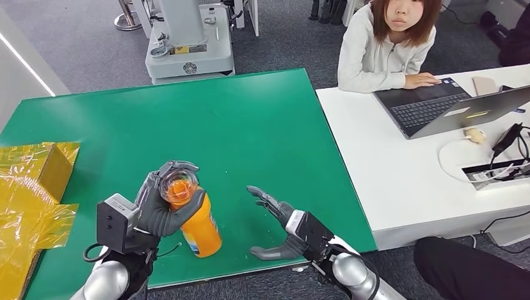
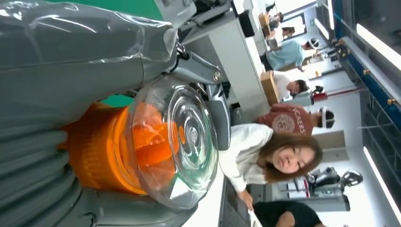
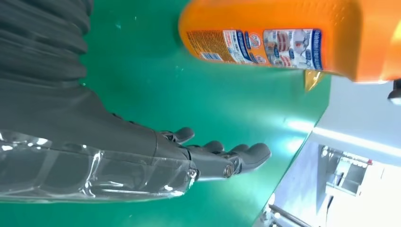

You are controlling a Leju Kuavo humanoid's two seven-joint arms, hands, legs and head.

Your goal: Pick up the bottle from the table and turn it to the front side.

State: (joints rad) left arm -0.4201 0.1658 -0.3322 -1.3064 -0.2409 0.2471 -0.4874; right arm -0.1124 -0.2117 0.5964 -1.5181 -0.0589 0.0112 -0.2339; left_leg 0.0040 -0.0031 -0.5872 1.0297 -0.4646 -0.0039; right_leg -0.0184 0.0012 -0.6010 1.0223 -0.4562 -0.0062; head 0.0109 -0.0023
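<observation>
bottle: an orange plastic bottle (image 1: 199,225) with a clear dome cap (image 2: 182,142), near the front edge of the green table (image 1: 250,125), between the two hands. It leans a bit, and whether its base touches the mat is hard to tell.

left hand: the left hand (image 1: 159,206) is wrapped around the bottle's neck and shoulder just under the cap, fingers curled on it and thumb across the front (looks like a proper hold, not a pinch).

right hand: the right hand (image 1: 278,228) sits just beside the bottle with fingers spread and nothing in them, palm facing the bottle. It isn't touching it.

label: the right wrist view shows a printed panel (image 3: 255,45) with small text and pictures on the bottle's side, probably the back label, so the front likely still needs turning round.

handling guess: looks full, so fairly heavy for its size. The stiff, smooth plastic is likely slippery, and the cap seems the weak spot.

where to grab: the body mid-height would suit the free hand, while the neck grip lets it spin.

bystander: a person (image 1: 387,44) sits at the white desk (image 1: 400,187) with a laptop (image 1: 437,109).
</observation>
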